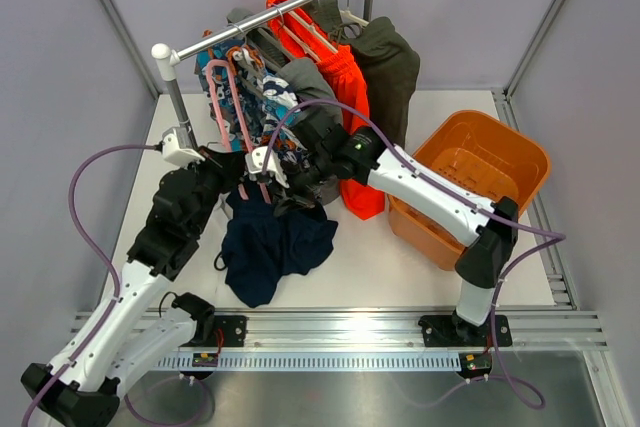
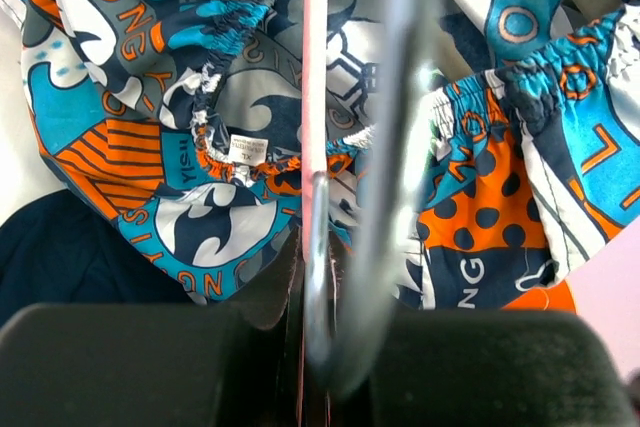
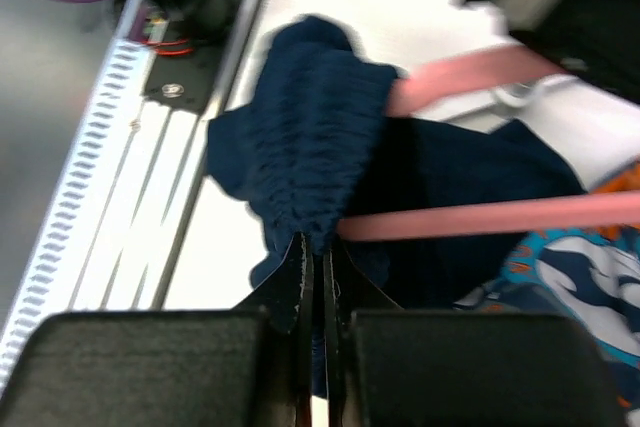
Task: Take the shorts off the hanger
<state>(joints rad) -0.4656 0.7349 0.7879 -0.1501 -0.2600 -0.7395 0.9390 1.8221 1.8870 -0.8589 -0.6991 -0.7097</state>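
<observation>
The right gripper (image 3: 313, 269) is pinched tight on the ribbed, gathered waistband of the soft navy shorts (image 3: 310, 137), which drape over the slim arms of the pale pink hanger (image 3: 490, 215). Their loose cloth pools in folds on the white table (image 1: 390, 262) between the two arms. The left gripper (image 2: 312, 339) is closed on the hanger's thin pink bar beside a curved metal hook, against the crinkled patterned shorts (image 2: 180, 147).
</observation>
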